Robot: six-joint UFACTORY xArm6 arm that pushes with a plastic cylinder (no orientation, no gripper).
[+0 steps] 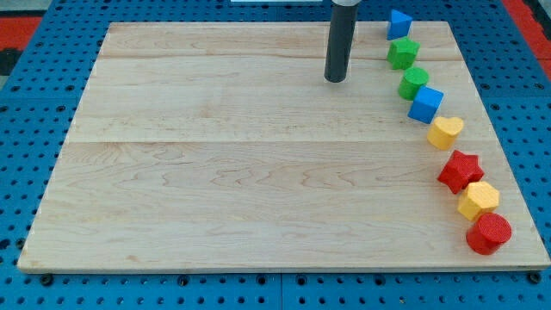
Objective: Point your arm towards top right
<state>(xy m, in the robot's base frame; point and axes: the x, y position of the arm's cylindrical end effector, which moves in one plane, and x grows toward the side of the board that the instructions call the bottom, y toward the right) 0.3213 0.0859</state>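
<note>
My tip [335, 80] rests on the wooden board [215, 172] near the view's top, right of centre. A curved line of blocks runs down the view's right side: a blue block [398, 23], a green star-like block [402, 53], a green block [413, 83], a blue cube [425, 104], a yellow heart [445, 132], a red star [460, 170], a yellow hexagon block [478, 200] and a red cylinder [489, 232]. My tip is left of the two green blocks, about 75 px away, touching none.
The board lies on a blue pegboard table [26, 129]. Red areas show at the view's top corners [21, 21].
</note>
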